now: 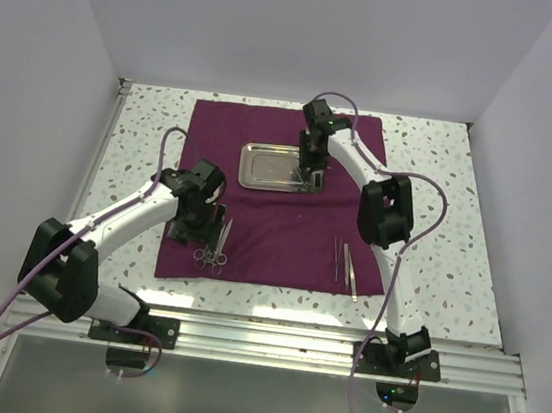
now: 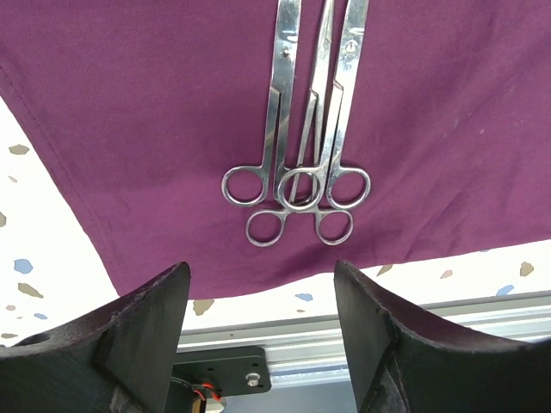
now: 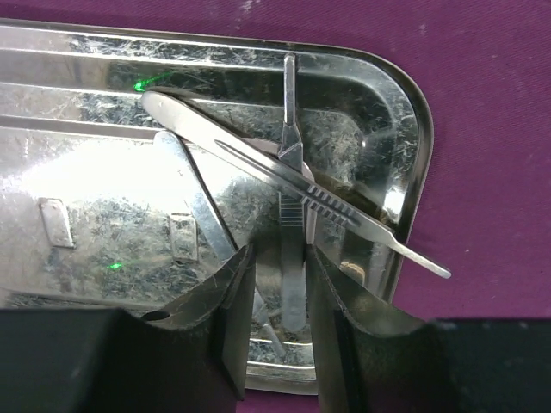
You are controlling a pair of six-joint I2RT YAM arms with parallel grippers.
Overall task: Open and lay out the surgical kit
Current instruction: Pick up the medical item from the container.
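Note:
The maroon cloth [image 1: 215, 129] lies spread flat on the table. The steel tray [image 1: 263, 151] sits on its far middle. My right gripper [image 1: 307, 175] is down in the tray's right end. In the right wrist view the gripper [image 3: 277, 258] is narrowly open, and its fingers straddle an upright scalpel handle [image 3: 291, 172] with a gap on the left. A second handle [image 3: 258, 163] crosses over it inside the tray [image 3: 405, 129]. My left gripper [image 1: 195, 232] is open and empty just above the ring-handled scissors [image 1: 212, 251]. The left wrist view shows that gripper [image 2: 260, 271] and the overlapping scissors and forceps [image 2: 297, 185] on the cloth [image 2: 129, 103].
Tweezers [image 1: 347, 266] lie on the cloth's near right part. Speckled tabletop [image 1: 447, 207] surrounds the cloth. A metal rail [image 1: 269, 342] runs along the near edge, and white walls close in the back and sides.

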